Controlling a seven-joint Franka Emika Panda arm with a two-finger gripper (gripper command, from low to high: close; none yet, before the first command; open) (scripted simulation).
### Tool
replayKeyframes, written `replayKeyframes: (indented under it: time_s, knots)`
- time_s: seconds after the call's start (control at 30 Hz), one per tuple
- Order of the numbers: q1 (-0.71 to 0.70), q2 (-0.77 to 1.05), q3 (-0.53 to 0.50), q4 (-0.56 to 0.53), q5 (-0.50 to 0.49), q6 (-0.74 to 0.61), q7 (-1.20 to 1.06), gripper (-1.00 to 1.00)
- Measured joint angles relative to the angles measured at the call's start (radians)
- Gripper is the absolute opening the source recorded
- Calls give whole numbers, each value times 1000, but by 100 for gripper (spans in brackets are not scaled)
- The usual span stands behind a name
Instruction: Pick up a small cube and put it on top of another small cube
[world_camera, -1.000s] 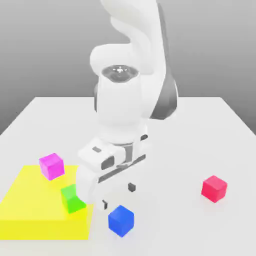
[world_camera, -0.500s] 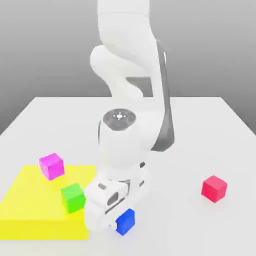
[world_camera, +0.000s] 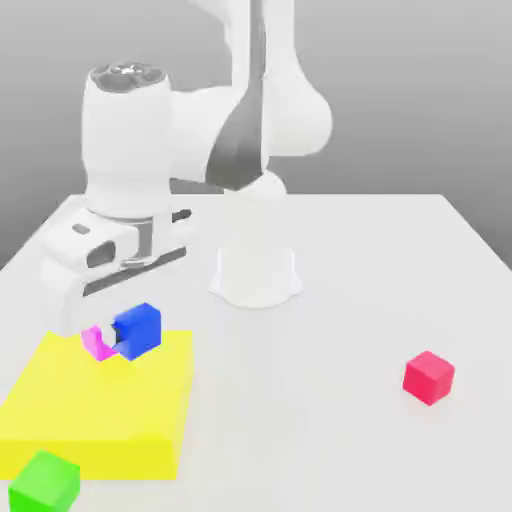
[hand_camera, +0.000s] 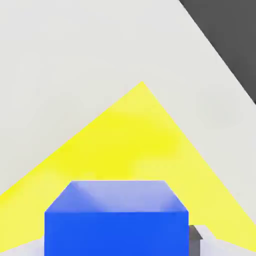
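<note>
Since a second ago the white robot arm (world_camera: 160, 150) has swung from the near middle of the table toward the exterior view's left, carrying the small plain bright blue cube (world_camera: 138, 330) up off the pale grey table (world_camera: 350, 300), and the small bright green cube (world_camera: 45, 482) has gone from the yellow mat's right part to a spot off its near edge, at about seven o'clock in the exterior view, its lower side cut off by the frame. Now the pincer (world_camera: 118, 338) is closed narrowly on the blue cube, which hangs clear of the surface over the far part of the flat square yellow mat (world_camera: 100, 405), at roughly nine o'clock from the table's middle. Just behind and to the left of it sits the small plain magenta-pink cube (world_camera: 97, 342), mostly hidden by the hand and the blue cube, so only a sliver shows, and whether the two cubes touch cannot be made out. One pale fingertip (world_camera: 108, 338) shows between them; the other is hidden. At about four o'clock, well apart, a small red cube (world_camera: 429, 376) rests on the table. From the hand view the blue cube (hand_camera: 116, 220) is cut off at its lower edge, with a dark finger pad (hand_camera: 195, 239) beside it, the yellow mat (hand_camera: 135, 145) beyond and the table (hand_camera: 75, 60) around it.
</note>
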Motion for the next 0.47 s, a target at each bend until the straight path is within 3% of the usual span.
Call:
replayKeyframes:
  time_s: [0.17,0.37,0.4,0.47]
  knots:
    - [-77,-162,-116,-68,4,-103,-159,-100]
    - [-61,2,-175,-128,47,110,-211,-100]
    - [-58,22,-179,-133,52,135,-216,100]
    - [-58,22,-179,-133,52,135,-216,100]
